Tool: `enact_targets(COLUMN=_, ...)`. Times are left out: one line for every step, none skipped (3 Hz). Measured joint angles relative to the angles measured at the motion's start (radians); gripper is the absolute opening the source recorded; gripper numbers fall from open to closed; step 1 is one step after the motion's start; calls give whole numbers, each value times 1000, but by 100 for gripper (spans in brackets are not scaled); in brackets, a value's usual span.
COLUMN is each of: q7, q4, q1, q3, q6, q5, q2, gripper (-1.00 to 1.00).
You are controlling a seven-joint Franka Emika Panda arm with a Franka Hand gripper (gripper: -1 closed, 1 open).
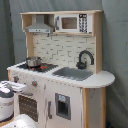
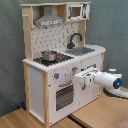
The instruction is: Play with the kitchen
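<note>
White, light-wood kitchen (image 2: 47, 80); hand (image 2: 78, 79) at knobs, grip state unclear.

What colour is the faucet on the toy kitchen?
Black; the faucet shows best in the first exterior view.

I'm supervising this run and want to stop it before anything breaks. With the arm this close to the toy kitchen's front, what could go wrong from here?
1. The gripper sits right at the front panel by the knobs; pushing further could strain a knob or shove the kitchen.
2. The oven door lies just below; a downward drift could catch it.
3. A jolt might slide the small pot off the stovetop.
</note>
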Motion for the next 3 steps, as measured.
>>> enact_targets(q7=2, q4=8, q1=-58, q3=30, q6=78, q5=3, q2=-1, gripper=100)
enact_targets(q7=4, q4=14, q1=-146, q3=39, q6=123, q5=18, q2=-1, gripper=100)
enact_targets(q7=42, q4=38, q1=-239, q3=50, q6=123, q5=19, q2=0, gripper=100)
